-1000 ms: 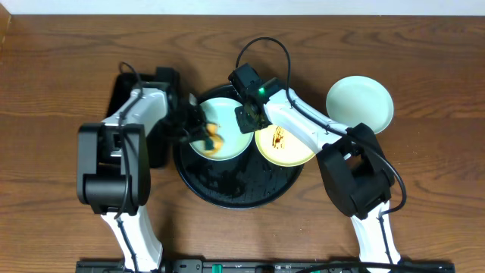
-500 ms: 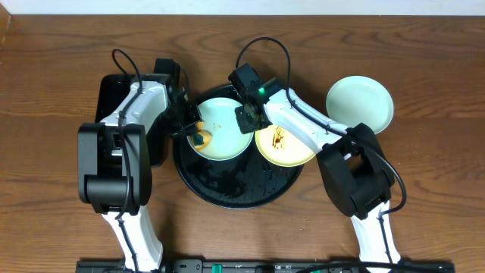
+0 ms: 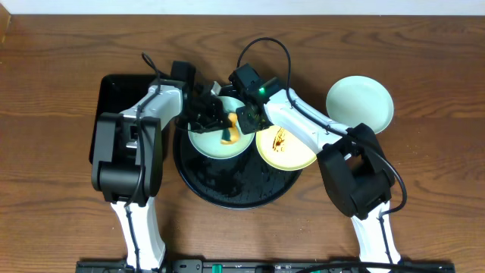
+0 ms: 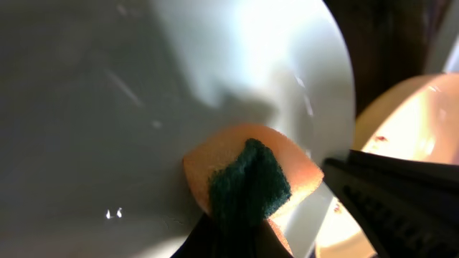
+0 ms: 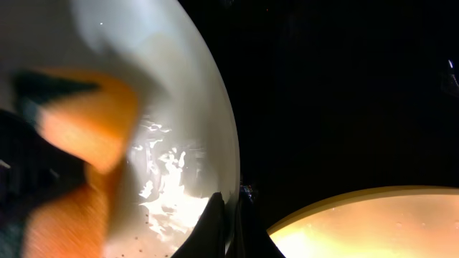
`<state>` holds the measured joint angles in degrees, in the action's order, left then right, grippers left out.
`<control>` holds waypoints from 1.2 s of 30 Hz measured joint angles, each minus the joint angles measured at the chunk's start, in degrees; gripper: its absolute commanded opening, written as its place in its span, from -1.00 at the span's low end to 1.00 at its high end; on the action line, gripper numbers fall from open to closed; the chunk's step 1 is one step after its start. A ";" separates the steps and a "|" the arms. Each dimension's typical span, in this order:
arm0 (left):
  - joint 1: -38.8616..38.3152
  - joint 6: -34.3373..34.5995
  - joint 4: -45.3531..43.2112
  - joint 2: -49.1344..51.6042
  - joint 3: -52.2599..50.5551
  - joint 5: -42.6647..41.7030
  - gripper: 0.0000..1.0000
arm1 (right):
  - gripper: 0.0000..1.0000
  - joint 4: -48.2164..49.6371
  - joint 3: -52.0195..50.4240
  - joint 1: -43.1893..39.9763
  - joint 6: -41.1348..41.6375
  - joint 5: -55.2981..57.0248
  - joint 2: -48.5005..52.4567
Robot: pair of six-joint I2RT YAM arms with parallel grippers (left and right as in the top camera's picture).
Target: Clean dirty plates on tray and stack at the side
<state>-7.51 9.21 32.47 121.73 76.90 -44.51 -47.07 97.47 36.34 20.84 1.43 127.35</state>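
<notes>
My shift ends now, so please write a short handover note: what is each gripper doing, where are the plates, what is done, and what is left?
Left gripper: shut on the orange sponge, which is against the mint plate on the tray.
Right gripper: shut on that plate's rim, steadying it.
Yellow plate: at the tray's right side, brown smears, not cleaned.
Second mint plate: on the table to the right, off the tray, looks clean.
Left to do: finish wiping, set this plate aside, clean the yellow one, stack.
</notes>
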 measured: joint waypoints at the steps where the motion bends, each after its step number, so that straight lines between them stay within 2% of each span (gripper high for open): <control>1: -0.07 -0.09 -0.11 0.17 -0.13 -0.90 -0.85 | -0.97 0.00 0.00 0.00 0.00 0.00 0.00; 9: -0.11 0.83 -5.62 0.98 -1.42 -5.79 -0.86 | -0.97 -0.17 0.00 0.00 0.00 0.04 0.00; 14: 0.42 3.32 -12.41 1.55 -1.64 -6.40 -0.85 | -0.97 -0.31 0.02 0.00 0.00 0.07 0.00; 17: 1.97 4.74 -13.16 1.60 -1.64 -5.92 -0.85 | -0.97 -0.35 0.02 0.00 0.00 0.07 0.00; 25: 7.69 5.81 -4.33 1.07 -0.68 -2.82 -0.86 | -0.97 -0.35 0.02 0.00 0.00 0.07 0.00; 36: 9.33 5.75 10.45 -1.77 1.75 11.80 -0.86 | -0.97 -0.26 0.04 0.00 0.00 0.09 0.00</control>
<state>1.83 14.96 42.92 119.96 78.65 -32.71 -47.33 97.51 36.34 20.84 1.52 127.35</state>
